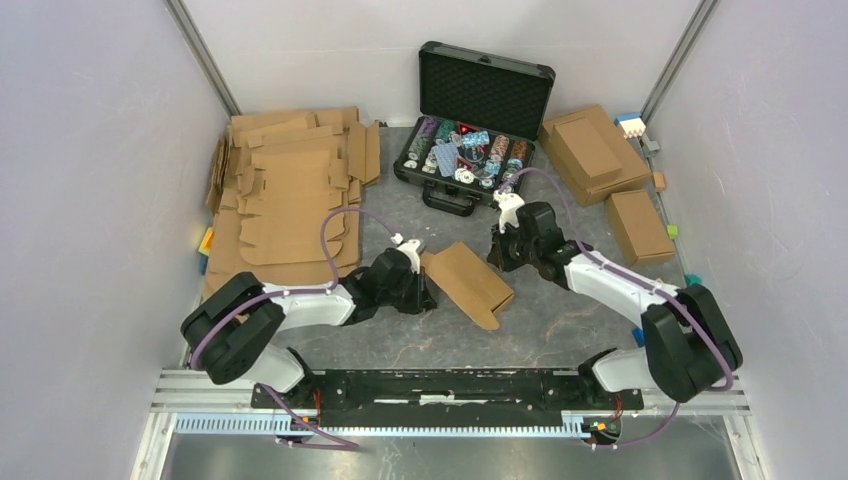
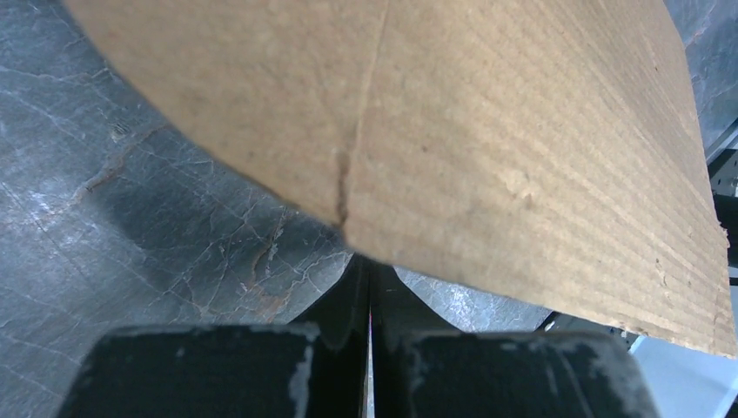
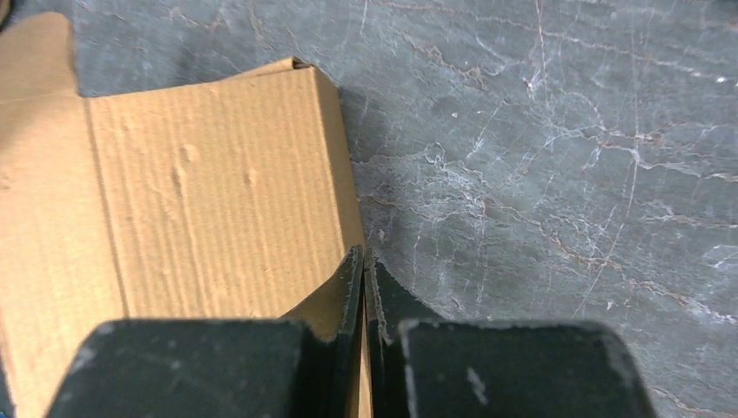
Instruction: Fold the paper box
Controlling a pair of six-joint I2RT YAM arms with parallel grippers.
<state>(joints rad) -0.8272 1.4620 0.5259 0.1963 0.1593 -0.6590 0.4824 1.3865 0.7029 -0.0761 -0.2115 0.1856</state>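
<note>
Creasing flaps seems the step: paper box (image 1: pixel 467 283) lies part-folded mid tabletop (image 1: pixel 560 330), btwn both arms. Left tool (image 2: pixel 367 274) clenched at its flap edge, right tool (image 3: pixel 364 266) clenched beside its side; neither clearly grips. Next: open, pinch flap, lift.

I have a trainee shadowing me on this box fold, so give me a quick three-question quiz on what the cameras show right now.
1. True or false: the black case has its lid closed.
2. The paper box lies: A) on the table; B) inside the case; C) on top of the case's lid.
3. Are the left claw and the right claw open or shut?

Key: 1 false, the lid stands open; 2 A; 3 both shut.
</note>
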